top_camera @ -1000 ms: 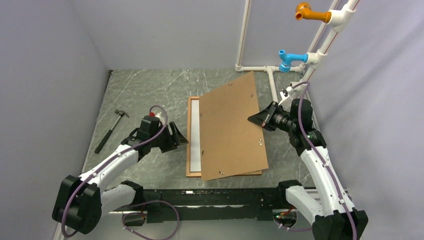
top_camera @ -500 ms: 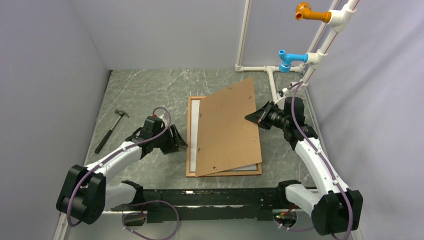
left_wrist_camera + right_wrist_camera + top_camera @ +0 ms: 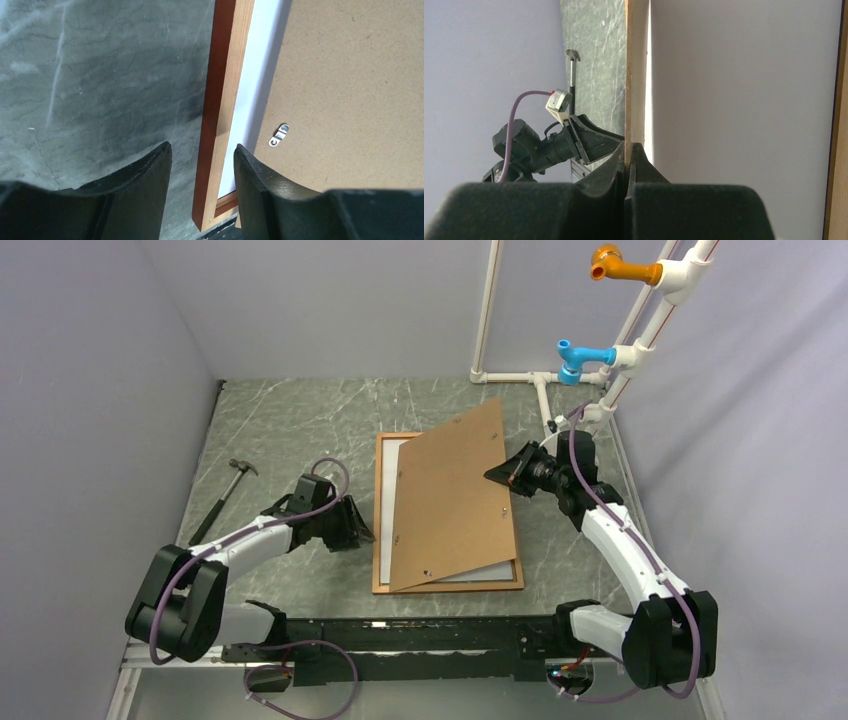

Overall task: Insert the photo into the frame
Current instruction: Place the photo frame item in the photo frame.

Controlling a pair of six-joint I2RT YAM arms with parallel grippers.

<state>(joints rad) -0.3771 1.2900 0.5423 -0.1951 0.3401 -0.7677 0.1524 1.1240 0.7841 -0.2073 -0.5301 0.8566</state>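
While right pincer [image 3: 628, 148] pinches tilted backing board [image 3: 450, 500] — left pincer [image 3: 201, 148] spread, seemingly straddling frame [image 3: 220, 100] rail.

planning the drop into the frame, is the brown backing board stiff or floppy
Probably stiff: the backing board looks flat though the right claw pinches just one edge. Likely light, as that small pinch holds it tilted. Could slide across the photo, on its white back.

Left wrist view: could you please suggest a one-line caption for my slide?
Open left gripper set over one rail of the frame, the white back of the photo and the backing board beyond.
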